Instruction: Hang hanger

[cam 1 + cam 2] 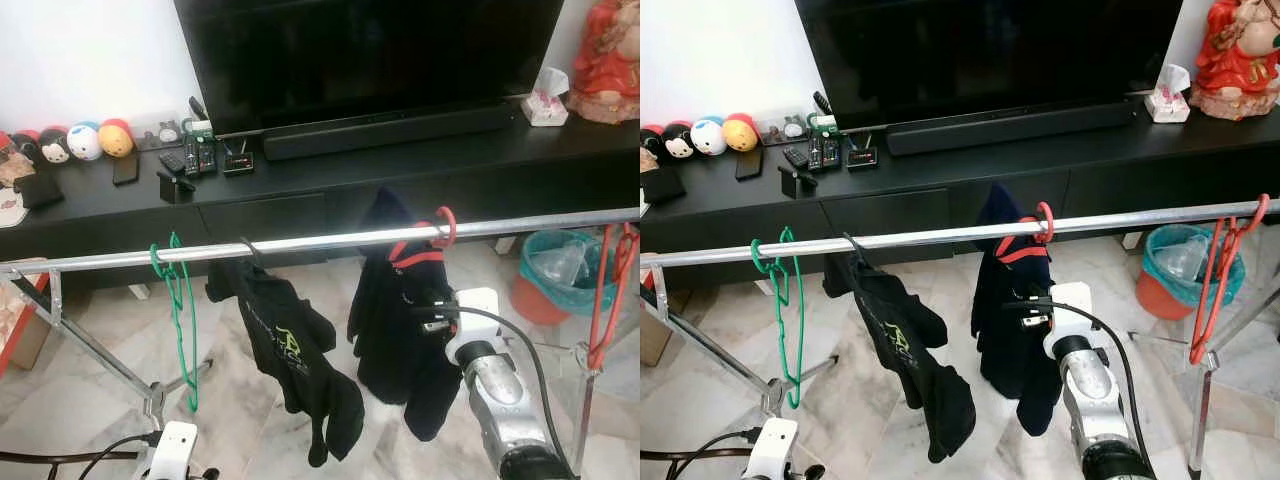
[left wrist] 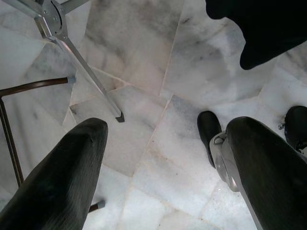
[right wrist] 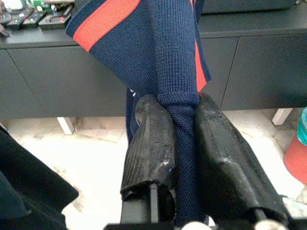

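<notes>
A chrome rail (image 1: 300, 243) runs across in front of me. A red hanger (image 1: 437, 236) hooks over it near the middle and carries a navy garment with red stripes (image 3: 163, 52). My right gripper (image 3: 178, 139) is shut on a hanging fold of that garment, just below the rail (image 1: 940, 236). My right arm (image 1: 490, 375) reaches up from the lower right. Further left on the rail hang a black T-shirt (image 1: 290, 345) and an empty green hanger (image 1: 180, 300). My left gripper (image 2: 163, 158) hangs low over the marble floor, open, holding nothing.
Empty red hangers (image 1: 608, 290) hang at the rail's right end. Behind stands a black TV cabinet (image 1: 300, 180) with remotes, toys and a tissue box. An orange bucket lined with a teal bag sits at the right. The rack's leg (image 2: 91, 76) crosses the floor by my left gripper.
</notes>
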`<state>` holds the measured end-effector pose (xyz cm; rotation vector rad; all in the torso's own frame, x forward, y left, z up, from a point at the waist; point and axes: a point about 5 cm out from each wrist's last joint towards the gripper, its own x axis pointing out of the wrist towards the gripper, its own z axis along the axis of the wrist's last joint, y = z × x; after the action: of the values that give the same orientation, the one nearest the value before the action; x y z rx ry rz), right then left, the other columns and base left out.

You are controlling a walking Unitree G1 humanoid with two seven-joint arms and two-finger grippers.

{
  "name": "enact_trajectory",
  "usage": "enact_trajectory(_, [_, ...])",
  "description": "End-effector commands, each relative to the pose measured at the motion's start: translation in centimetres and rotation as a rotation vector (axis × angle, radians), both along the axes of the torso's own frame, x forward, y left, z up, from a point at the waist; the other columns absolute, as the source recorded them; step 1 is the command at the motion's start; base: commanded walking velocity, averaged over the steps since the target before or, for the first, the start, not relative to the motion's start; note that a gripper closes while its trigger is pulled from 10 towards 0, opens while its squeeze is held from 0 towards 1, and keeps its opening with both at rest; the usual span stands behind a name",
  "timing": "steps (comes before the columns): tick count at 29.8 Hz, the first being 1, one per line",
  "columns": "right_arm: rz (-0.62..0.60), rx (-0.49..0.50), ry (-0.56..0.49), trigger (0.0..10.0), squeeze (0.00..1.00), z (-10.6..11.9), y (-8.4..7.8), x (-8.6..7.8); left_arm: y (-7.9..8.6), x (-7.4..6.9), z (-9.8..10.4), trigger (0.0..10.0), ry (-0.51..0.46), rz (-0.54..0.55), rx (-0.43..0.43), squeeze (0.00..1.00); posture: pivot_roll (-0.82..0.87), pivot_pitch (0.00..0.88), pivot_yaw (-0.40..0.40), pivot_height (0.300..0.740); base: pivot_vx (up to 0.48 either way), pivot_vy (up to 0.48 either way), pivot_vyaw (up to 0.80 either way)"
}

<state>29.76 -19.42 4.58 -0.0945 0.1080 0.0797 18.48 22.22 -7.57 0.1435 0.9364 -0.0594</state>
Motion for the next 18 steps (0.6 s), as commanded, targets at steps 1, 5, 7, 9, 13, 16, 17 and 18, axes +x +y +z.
enact_trajectory(1, [-0.002, -0.001, -0.161, 0.0, 0.0, 2.6, 0.4, 0.8, 0.2, -0.3, -0.1, 10.0, 0.019, -0.019, 0.014, 0.0, -0.08, 0.0, 0.099, 0.74, 0.0, 0.0, 0.0])
enact_trajectory(5, [-0.074, -0.007, -0.155, 10.0, 0.0, 0.9, 0.5, -1.8, 0.1, -0.4, -0.2, 10.0, 0.021, -0.017, 0.013, 0.0, -0.08, 0.0, 0.092, 0.74, 0.0, 0.0, 0.0])
enact_trajectory(7, [-0.095, 0.002, -0.153, 10.0, 0.0, 0.3, 0.5, -2.9, 0.1, -0.4, -0.2, 10.0, 0.022, -0.019, 0.013, 0.0, -0.08, 0.0, 0.092, 0.74, 0.0, 0.0, 0.0])
enact_trajectory(9, [-0.096, -0.015, -0.143, 10.0, 0.0, -0.2, 0.6, -3.8, 0.1, -0.5, -0.2, 10.0, 0.023, -0.022, 0.012, 0.0, -0.09, 0.0, 0.092, 0.74, 0.0, 0.0, 0.0])
enact_trajectory(13, [-0.109, -0.009, -0.088, 10.0, 0.0, -1.6, 0.8, -5.5, -0.1, -0.5, -0.3, 10.0, 0.023, -0.026, 0.01, 0.0, -0.09, 0.0, 0.09, 0.74, 0.0, 0.0, 0.0])
enact_trajectory(16, [-0.109, -0.019, -0.001, 10.0, 0.0, -3.4, 1.0, -6.8, -0.4, -0.4, -0.3, 10.0, 0.021, -0.029, 0.006, 0.0, -0.09, 0.0, 0.087, 0.74, 0.0, 0.0, 0.0])
enact_trajectory(17, [-0.12, -0.02, 0.052, 10.0, 0.0, -4.5, 1.0, -7.5, -0.5, -0.4, -0.3, 10.0, 0.019, -0.031, 0.003, 0.0, -0.1, 0.0, 0.086, 0.74, 0.0, 0.0, 0.0])
enact_trajectory(18, [-0.12, -0.02, 0.052, 10.0, 0.0, -4.5, 1.0, -7.5, -0.5, -0.4, -0.3, 10.0, 0.019, -0.031, 0.003, 0.0, -0.1, 0.0, 0.086, 0.74, 0.0, 0.0, 0.0])
